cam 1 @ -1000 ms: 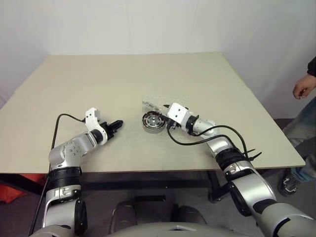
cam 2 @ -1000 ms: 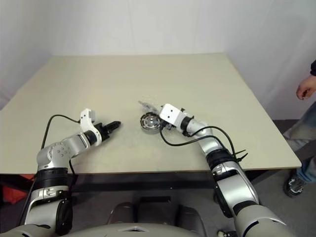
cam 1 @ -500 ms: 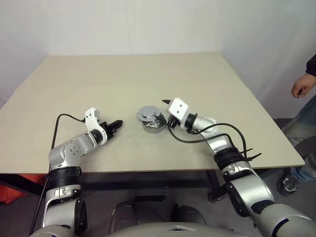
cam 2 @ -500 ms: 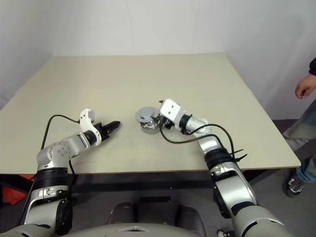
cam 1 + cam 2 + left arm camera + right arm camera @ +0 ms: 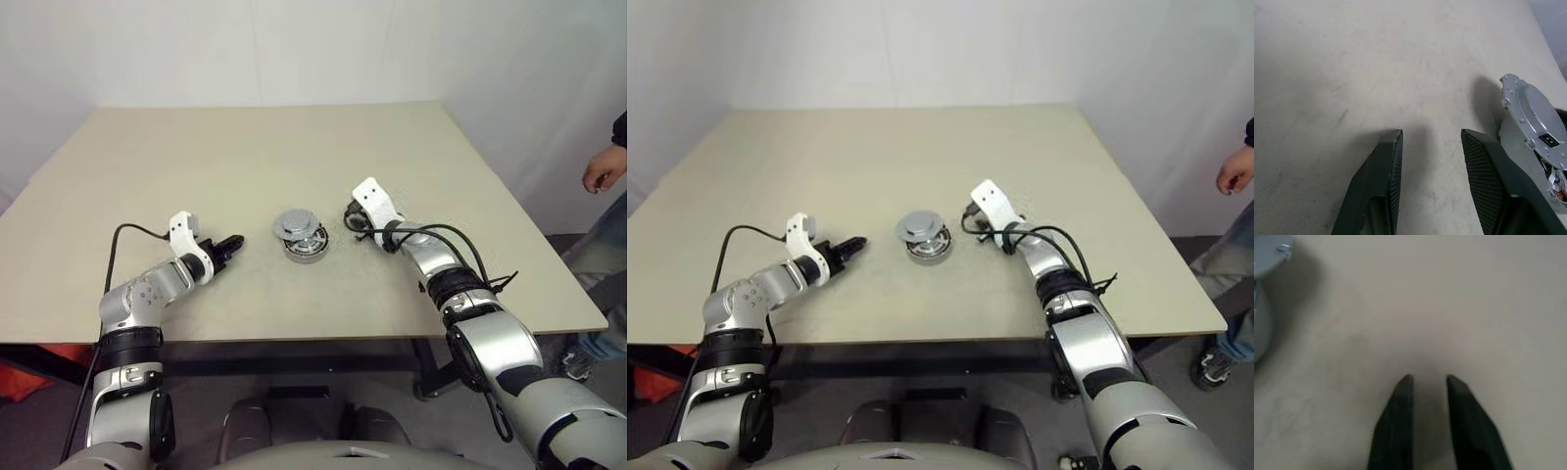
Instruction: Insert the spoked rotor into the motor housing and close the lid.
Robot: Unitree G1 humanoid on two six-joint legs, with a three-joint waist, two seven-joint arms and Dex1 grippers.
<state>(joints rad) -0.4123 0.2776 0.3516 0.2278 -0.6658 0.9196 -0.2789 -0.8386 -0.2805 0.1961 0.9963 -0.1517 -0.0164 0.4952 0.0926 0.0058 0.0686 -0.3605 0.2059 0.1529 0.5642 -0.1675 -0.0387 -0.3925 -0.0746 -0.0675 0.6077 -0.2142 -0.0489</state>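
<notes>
Locate the table [image 5: 245, 157], pale and flat, with the work set near its centre, slightly toward 6 o'clock. Find the housing [image 5: 308, 249] there: a shallow round grey cup standing upright on the tabletop. Note the contents as mostly covered; from the left wrist view, a trace of copper-brown winding under the raised edge, nothing more. Treat the rotor as hidden: presumably already seated inside the cup, but not confirmable from here. Check the lid [image 5: 297, 224]: a grey notched disc resting on top of the housing, shifted toward 10 o'clock and tilted, so not seated flush. Judge the step in hand as the closing of the lid, with the insertion probably done and the task close to its end. Place the left gripper [image 5: 1431, 132] at 9 o'clock of the housing, near but apart from it, pointing toward it, fingers moderately spread and holding nothing. Place the right gripper [image 5: 1428, 379] at roughly 2 o'clock of the housing, clear of it, fingers drawn almost together with a narrow gap between them and nothing held. For the next move, expect to centre the lid over the cup, level it, and press straight down; steady the housing from the 9 o'clock side to stop it sliding. Beware of the tilted lid jamming on the rim or slipping off toward 10 o'clock.
</notes>
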